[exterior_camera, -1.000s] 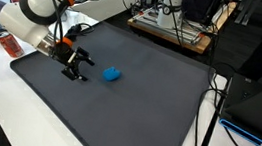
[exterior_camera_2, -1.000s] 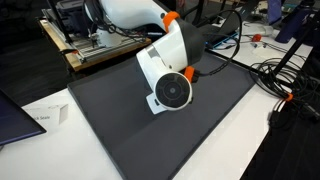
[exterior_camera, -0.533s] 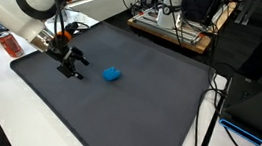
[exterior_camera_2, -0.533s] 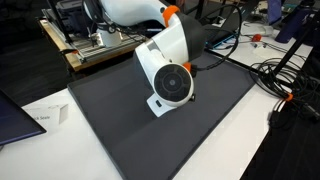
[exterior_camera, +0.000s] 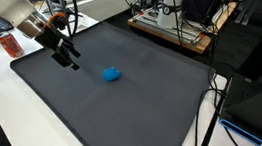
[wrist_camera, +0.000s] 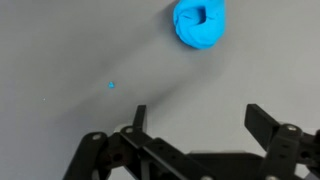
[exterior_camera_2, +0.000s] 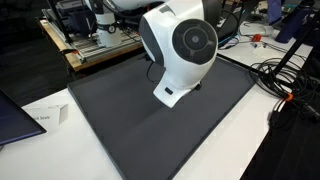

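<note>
You've raised the gripper [exterior_camera: 66, 55] and pulled it back toward the mat's [exterior_camera: 116, 112] left edge; a second ago it sat lower and closer in. Jaws are spread wide with nothing between them. To its right, the blue lump [exterior_camera: 113, 75] lies on the mat's left half, clear of every edge. In the wrist view the lump [wrist_camera: 200, 24] sits well beyond the fingertips.

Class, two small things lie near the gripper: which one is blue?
The lump out on the dark mat; the other thing, at the mat's edge, is orange-red. The open gripper holds neither.
</note>
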`<action>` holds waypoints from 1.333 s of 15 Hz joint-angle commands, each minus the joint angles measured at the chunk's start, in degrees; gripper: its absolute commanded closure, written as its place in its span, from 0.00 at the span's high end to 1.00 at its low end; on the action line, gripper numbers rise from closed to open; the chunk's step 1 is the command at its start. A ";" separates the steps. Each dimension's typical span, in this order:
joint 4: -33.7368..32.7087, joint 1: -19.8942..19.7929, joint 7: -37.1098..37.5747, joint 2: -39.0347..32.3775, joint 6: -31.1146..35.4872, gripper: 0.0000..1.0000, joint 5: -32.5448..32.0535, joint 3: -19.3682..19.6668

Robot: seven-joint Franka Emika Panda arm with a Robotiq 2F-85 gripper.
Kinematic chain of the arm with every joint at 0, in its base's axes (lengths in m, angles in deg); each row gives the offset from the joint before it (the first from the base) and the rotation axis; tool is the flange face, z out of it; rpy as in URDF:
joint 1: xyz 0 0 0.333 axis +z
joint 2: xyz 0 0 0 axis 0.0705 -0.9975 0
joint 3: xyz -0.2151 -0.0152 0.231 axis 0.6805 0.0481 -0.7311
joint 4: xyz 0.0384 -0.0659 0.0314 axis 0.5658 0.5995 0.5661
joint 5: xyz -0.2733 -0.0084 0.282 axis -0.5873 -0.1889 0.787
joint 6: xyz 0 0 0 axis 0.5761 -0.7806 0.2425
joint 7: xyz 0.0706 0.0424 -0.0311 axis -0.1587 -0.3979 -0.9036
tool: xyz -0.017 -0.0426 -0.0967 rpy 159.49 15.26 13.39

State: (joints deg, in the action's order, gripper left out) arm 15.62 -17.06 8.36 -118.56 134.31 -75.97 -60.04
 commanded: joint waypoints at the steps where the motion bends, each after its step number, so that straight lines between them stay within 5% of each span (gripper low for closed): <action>1: 1.41 1.44 -5.53 3.79 -4.01 1.00 -2.10 0.93; 15: 0.11 8.78 -20.58 12.37 -8.71 1.00 -12.15 5.03; 16: 0.85 7.56 -16.36 11.52 -8.25 1.00 -9.65 3.91; 20: 0.78 8.77 -18.82 12.45 -8.25 1.00 -11.12 4.53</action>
State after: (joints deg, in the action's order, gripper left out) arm 15.45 -8.32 -10.53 -106.67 125.70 -87.04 -55.45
